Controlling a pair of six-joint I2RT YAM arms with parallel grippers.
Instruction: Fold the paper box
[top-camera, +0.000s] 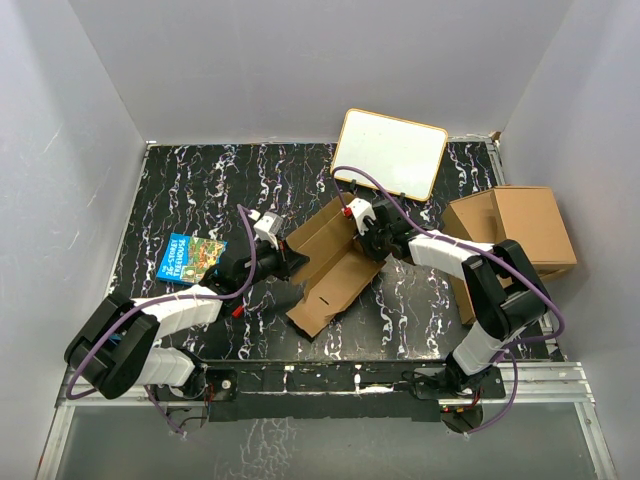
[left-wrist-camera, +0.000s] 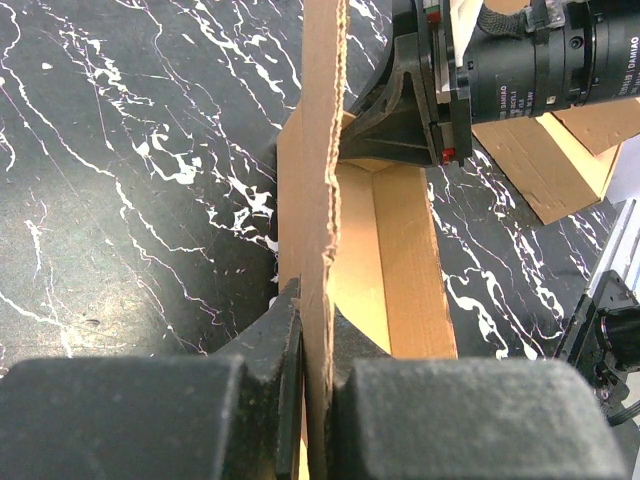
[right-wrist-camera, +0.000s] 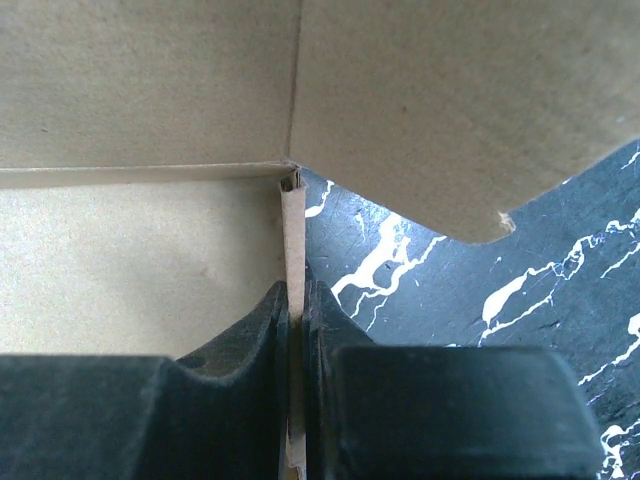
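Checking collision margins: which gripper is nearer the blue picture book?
Left. The left gripper, shut on the left wall of the paper box, sits right of the blue picture book. The right gripper, shut on a short end wall, is farther right, across the box.

One paper box (top-camera: 325, 268), partly folded brown die-cut piece; two arms (top-camera: 180, 310), so two grippers: left gripper (top-camera: 284, 262), right gripper (top-camera: 361, 235); two fingers (left-wrist-camera: 275, 345) on each, four in all; two purple cables (top-camera: 561, 322), one per arm; one blue picture book (top-camera: 193, 257); one wood-framed whiteboard (top-camera: 390, 152); one pile of larger brown boxes (top-camera: 510, 232), number within pile unclear; one black marbled table (top-camera: 180, 190).
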